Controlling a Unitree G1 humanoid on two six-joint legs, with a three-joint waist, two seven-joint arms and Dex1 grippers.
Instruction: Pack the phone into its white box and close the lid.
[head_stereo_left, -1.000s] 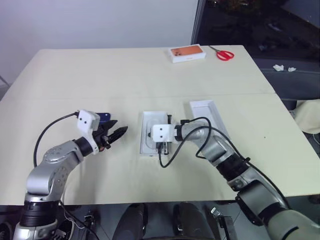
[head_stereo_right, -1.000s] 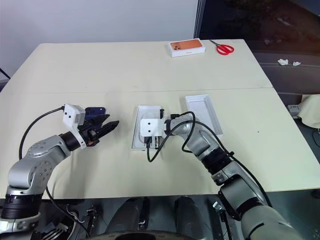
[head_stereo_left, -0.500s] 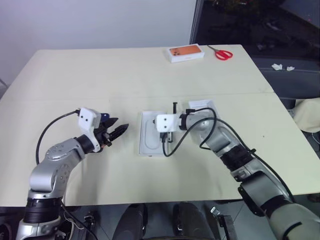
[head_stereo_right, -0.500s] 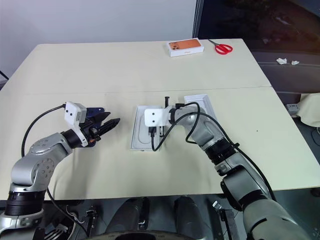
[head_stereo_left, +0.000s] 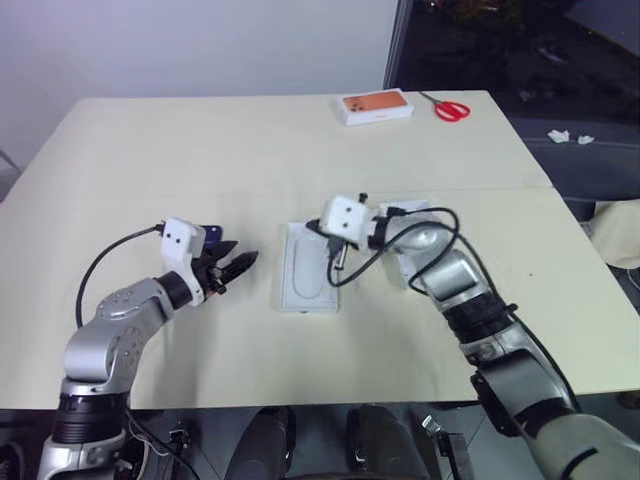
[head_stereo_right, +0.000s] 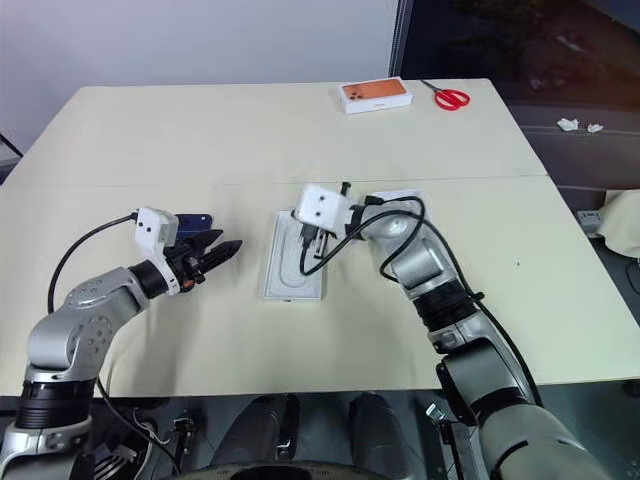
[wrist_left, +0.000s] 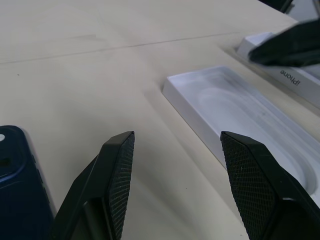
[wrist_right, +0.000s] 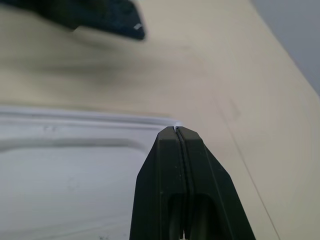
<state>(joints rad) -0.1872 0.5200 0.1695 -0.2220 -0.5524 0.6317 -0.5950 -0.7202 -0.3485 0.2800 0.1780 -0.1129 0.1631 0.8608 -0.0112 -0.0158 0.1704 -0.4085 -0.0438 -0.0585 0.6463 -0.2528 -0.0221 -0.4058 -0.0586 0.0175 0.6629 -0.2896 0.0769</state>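
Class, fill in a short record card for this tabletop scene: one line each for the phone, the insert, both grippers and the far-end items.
phone: dark blue, flat on table, beside left gripper
white insert: oval recess, lying mid-table
left gripper: open, empty, pointing toward insert
right gripper: shut, empty, above insert
far end: orange-topped box, red scissors

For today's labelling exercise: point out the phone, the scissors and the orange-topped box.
phone (wrist_left: 20, 200), left wrist view, on its glossy blue back.
scissors (head_stereo_left: 451, 109), left eye view, on the red handles.
orange-topped box (head_stereo_left: 374, 104), left eye view, on its orange top face.
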